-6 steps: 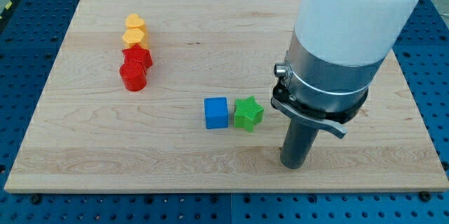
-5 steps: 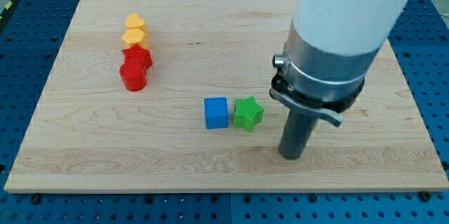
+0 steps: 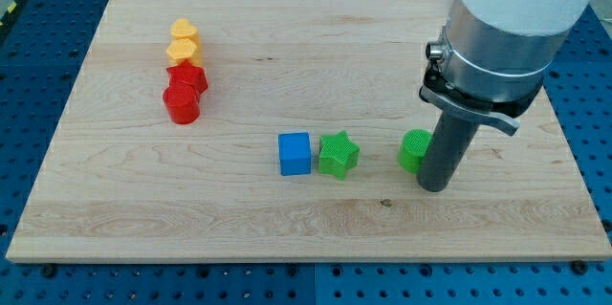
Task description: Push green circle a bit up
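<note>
The green circle (image 3: 413, 150) lies on the wooden board at the view's right of centre, partly hidden behind my rod. My tip (image 3: 433, 187) rests on the board just to the right of and below the green circle, touching or nearly touching its lower right side. A green star (image 3: 338, 155) lies to the left of the circle, with a blue cube (image 3: 295, 153) right beside the star on its left.
At the view's upper left stand a yellow block (image 3: 184, 31) and a yellow hexagon (image 3: 183, 51), then a red block (image 3: 188, 79) and a red cylinder (image 3: 181, 103), close together in a column. The board's right edge (image 3: 564, 142) is near the arm.
My rod has moved to the right and slightly up, uncovering the green circle that the arm hid before. The other blocks have not moved.
</note>
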`<control>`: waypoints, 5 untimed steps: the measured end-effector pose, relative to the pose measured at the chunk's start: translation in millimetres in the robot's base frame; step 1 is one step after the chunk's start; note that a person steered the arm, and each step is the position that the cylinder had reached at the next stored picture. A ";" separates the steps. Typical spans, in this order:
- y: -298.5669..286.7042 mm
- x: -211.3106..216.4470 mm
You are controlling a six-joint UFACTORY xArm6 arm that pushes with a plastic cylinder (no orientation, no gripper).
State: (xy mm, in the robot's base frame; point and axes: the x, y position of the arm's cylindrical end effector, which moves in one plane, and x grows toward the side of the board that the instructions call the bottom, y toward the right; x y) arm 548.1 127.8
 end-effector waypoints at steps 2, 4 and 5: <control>-14.3 0.0; -15.2 -6.0; -20.7 -21.6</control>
